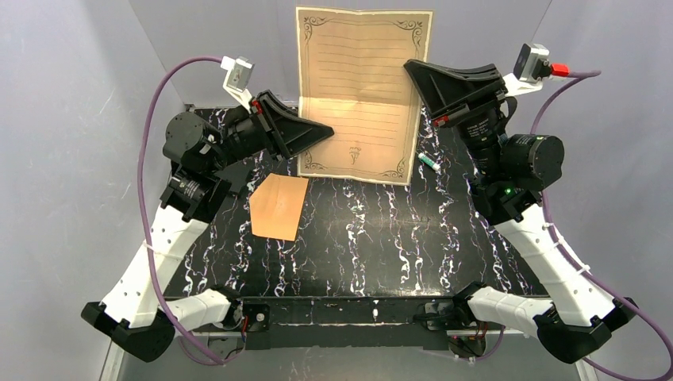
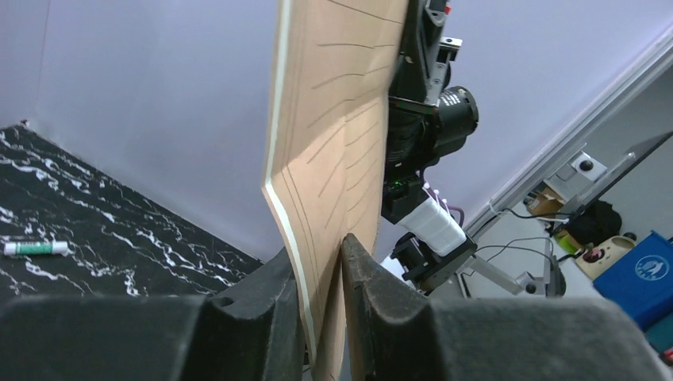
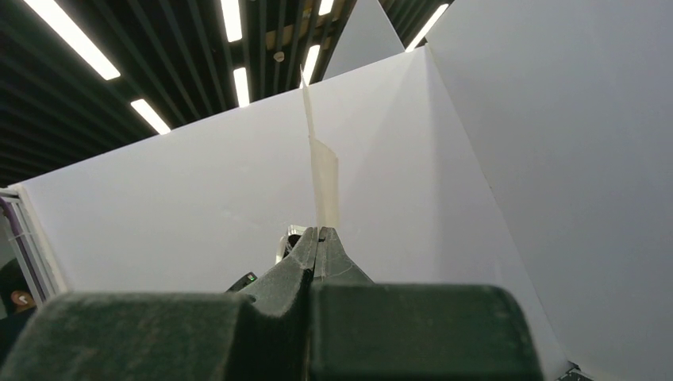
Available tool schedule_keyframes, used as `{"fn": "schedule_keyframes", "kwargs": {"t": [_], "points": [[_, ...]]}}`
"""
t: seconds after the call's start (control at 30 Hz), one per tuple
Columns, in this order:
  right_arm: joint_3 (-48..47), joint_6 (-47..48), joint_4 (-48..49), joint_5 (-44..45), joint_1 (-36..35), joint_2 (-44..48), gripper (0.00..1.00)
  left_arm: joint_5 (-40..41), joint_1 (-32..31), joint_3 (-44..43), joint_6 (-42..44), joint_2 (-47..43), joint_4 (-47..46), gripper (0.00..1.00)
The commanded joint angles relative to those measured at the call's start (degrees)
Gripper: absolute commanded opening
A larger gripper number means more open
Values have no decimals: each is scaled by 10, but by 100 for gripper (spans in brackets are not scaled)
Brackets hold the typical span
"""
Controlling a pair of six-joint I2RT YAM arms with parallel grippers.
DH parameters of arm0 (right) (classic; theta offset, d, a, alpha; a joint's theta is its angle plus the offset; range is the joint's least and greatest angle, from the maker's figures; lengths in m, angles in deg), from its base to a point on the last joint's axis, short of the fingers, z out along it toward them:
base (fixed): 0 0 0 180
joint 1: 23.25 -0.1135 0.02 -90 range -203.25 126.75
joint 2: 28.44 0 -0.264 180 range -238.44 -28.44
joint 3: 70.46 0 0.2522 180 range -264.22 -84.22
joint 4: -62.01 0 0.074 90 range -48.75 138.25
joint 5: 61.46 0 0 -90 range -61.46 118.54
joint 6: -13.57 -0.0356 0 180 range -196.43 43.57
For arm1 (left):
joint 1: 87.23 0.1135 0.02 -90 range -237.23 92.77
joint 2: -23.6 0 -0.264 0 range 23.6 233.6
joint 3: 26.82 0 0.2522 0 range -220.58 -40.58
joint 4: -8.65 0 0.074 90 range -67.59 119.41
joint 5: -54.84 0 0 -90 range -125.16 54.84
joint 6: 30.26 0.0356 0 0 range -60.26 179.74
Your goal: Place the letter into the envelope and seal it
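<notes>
The left gripper (image 1: 327,132) and right gripper (image 1: 409,67) have jaws clamped on opposite edges of the upright letter (image 1: 361,87), the envelope (image 1: 278,206) flat near the left jaws.

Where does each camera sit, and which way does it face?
Top external: above and behind the arm bases, looking down on the black marbled table; left gripper and right gripper hold up the pale cream bordered paper letter beyond the flat orange-brown kraft envelope.
Left wrist: on the left arm, facing across the table toward the right arm; its fingers pinch the letter.
Right wrist: on the right arm, facing up at white walls and ceiling lights; its closed fingers show.
Shared: all show the letter.
</notes>
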Motion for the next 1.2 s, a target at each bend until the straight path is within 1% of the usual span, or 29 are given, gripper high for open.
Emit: {"fn": "schedule_keyframes", "kwargs": {"t": [0.0,0.07,0.1,0.13,0.17,0.27,0.3,0.33,0.37,0.4,0.43,0.47,0.53,0.63,0.67,0.73,0.77,0.83,0.87,0.93,0.97,1.07,1.13,1.17], "points": [[-6,23,-1,-26,-1,14,1,-37,27,12,-51,-6,-29,20],[-4,35,-5,-39,-1,16,1,-38,35,14,-60,-7,-29,17],[-6,42,-12,-45,-1,17,1,-36,37,16,-63,-7,-29,12],[-7,47,-15,-48,-1,18,1,-39,37,16,-66,-4,-29,4],[-6,49,-15,-51,-1,18,1,-43,37,16,-67,-1,-29,0],[-11,72,-32,-61,-1,20,1,-48,39,19,-63,0,-30,0],[-17,86,-46,-60,-1,22,18,-49,41,21,-57,-2,-29,0],[-18,101,-59,-55,-1,25,44,-53,44,21,-50,-3,-29,0],[-20,113,-70,-47,-1,30,65,-58,48,21,-42,-5,-29,0],[-20,124,-81,-33,-1,36,80,-63,54,22,-36,-7,-29,0],[-21,136,-91,-20,-1,42,87,-70,58,22,-28,-6,-29,0],[-21,142,-95,-14,-1,46,90,-78,64,22,-20,-6,-29,0],[-29,151,-100,-20,-1,48,92,-97,76,20,-2,-2,-27,0],[-52,154,-97,-74,-1,35,91,-102,91,19,18,4,-14,0],[-65,154,-99,-104,0,26,91,-101,95,17,19,7,-13,0],[-106,160,-117,-203,-1,-3,91,-102,98,5,9,23,-10,0],[-147,165,-148,-248,-1,-19,90,-105,98,-5,-6,32,-8,0],[-195,166,-186,-342,-1,-50,89,-116,99,-21,-20,49,-8,0],[-210,164,-205,-365,-1,-61,89,-120,99,-24,-20,53,-7,0],[-215,170,-228,-364,-1,-63,89,-118,100,-21,-12,53,-6,0],[-208,181,-238,-344,-1,-55,89,-115,101,-19,-8,53,-4,0],[-187,221,-281,-211,-1,-32,91,-125,102,-14,10,51,-3,0],[-191,235,-324,-167,-1,-37,87,-147,102,-4,31,45,-2,0],[-207,240,-349,-178,-1,-52,84,-162,102,4,42,40,-2,0]]}}
